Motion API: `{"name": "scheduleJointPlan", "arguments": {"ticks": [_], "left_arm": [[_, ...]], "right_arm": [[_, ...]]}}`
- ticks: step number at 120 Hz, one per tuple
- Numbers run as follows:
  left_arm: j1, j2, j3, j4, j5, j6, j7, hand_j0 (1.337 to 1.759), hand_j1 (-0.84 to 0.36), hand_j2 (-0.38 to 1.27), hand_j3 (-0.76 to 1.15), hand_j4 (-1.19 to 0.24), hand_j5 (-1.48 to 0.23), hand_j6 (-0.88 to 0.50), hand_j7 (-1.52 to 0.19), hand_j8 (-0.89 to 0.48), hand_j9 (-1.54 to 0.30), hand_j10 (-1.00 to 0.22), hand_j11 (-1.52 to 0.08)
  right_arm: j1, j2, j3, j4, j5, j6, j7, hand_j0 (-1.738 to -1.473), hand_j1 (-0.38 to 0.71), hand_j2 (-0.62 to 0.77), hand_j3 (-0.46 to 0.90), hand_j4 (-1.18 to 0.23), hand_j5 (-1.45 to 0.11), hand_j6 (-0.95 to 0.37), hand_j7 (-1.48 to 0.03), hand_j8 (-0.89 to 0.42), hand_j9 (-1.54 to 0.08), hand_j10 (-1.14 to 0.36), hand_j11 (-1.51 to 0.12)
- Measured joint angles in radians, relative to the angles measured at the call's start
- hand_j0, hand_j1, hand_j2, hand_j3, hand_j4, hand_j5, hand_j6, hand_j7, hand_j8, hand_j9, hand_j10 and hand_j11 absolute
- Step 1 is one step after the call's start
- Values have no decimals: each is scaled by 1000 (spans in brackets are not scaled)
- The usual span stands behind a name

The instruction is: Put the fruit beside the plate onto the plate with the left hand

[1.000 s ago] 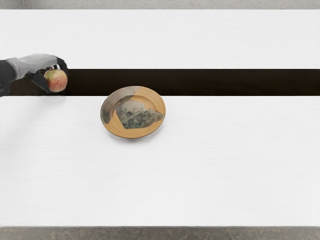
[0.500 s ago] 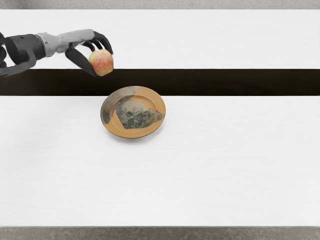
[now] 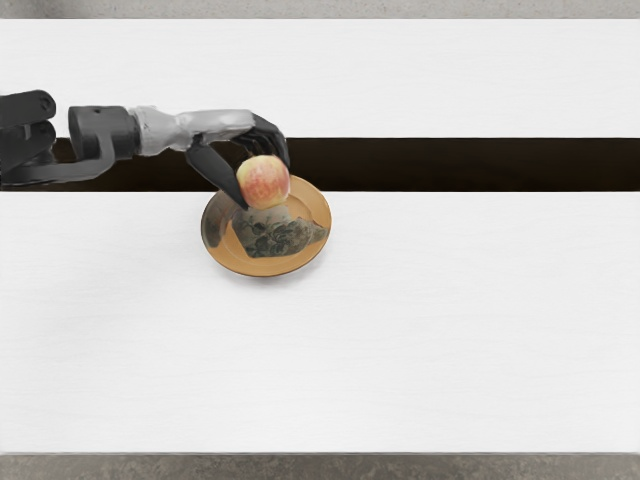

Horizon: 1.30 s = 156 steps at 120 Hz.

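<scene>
Closest to you, the white desk (image 3: pixel 400 330) runs broad and bare across the view. Further in, left of centre, you see the orange plate (image 3: pixel 316 215) with its grey mottled middle lying flat on the desk, near the desk's far edge.

Over the far part of that plate is the fruit, a red and yellow apple (image 3: pixel 264 182). Your left hand (image 3: pixel 238 148) is clamped on it: the dark fingers (image 3: pixel 273 141) curl over its top and far side, and the thumb (image 3: pixel 216 168) presses in from the left. You cannot tell from this angle whether the apple touches the plate or hangs just above it.

The left arm (image 3: pixel 110 131) reaches in level from the left edge, grey at the wrist and black further back. Behind the plate you see a dark gap (image 3: pixel 480 165) across the whole width, and beyond it a second white surface (image 3: pixel 400 75).
</scene>
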Motion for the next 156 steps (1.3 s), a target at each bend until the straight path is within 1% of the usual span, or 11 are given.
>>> {"name": "scheduleJointPlan", "arguments": {"ticks": [3,10,15,23,43,62,78,100,120,132,156], "left_arm": [[1,0,1,-5,5,1,0,1657,-224,348,0,-486,-804,-338,-798,-433,-783,-598,-782],[5,1,-1,-13,10,2,0,1657,-197,254,0,-495,-769,-352,-766,-440,-752,-573,-751],[43,3,-12,-13,1,3,0,1657,-166,220,0,-459,-702,-346,-701,-418,-690,-526,-689],[106,3,-55,11,-9,2,0,1658,-72,169,0,-374,-561,-293,-561,-345,-552,-422,-552],[137,4,-138,50,-40,-1,0,1658,127,83,0,-199,-290,-164,-289,-186,-286,-220,-285],[185,5,-177,110,-142,-2,0,1658,234,42,0,-105,-149,-89,-148,-99,-147,-114,-146],[251,54,-208,182,-202,-3,0,1658,278,25,0,-67,-91,-59,-91,-64,-90,-71,-90],[382,153,-281,210,-222,-3,0,1658,307,15,0,-41,-53,-39,-53,-40,-52,-43,-52],[390,184,-300,227,-226,-2,0,1658,319,11,0,-31,-38,-30,-38,-31,-37,-31,-37],[468,184,-334,230,-226,1,0,1658,323,10,0,-28,-33,-28,-33,-28,-33,-28,-33],[491,184,-383,236,-227,5,0,1658,326,9,0,-25,-29,-25,-28,-25,-28,-24,-28]], "right_arm": [[0,0,0,0,0,0,0,-1658,-349,0,0,0,0,0,0,0,0,0,0],[0,0,0,0,0,0,0,-1658,-349,0,0,0,0,-1,0,0,0,0,0],[0,0,0,0,0,0,0,-1658,-349,0,0,0,0,-1,0,0,0,0,0],[0,0,0,0,0,0,0,-1658,-349,0,0,0,0,0,0,0,0,0,0],[0,0,0,0,0,0,0,-1658,-349,0,0,0,0,0,0,0,0,0,0],[0,0,0,0,0,0,0,-1658,-349,0,0,0,0,-1,0,0,0,0,0],[0,0,0,0,0,0,0,-1658,-349,0,0,0,0,-1,0,0,0,0,0],[0,0,1,0,0,0,0,-1658,-349,0,0,0,0,0,0,0,0,0,0],[0,0,1,0,0,0,0,-1658,-349,0,0,0,0,0,0,0,0,0,0],[0,0,0,0,0,0,0,-1658,-349,0,0,0,0,0,0,0,0,0,0],[0,0,0,0,0,0,0,-1658,-349,0,0,0,0,0,0,0,0,0,0]]}}
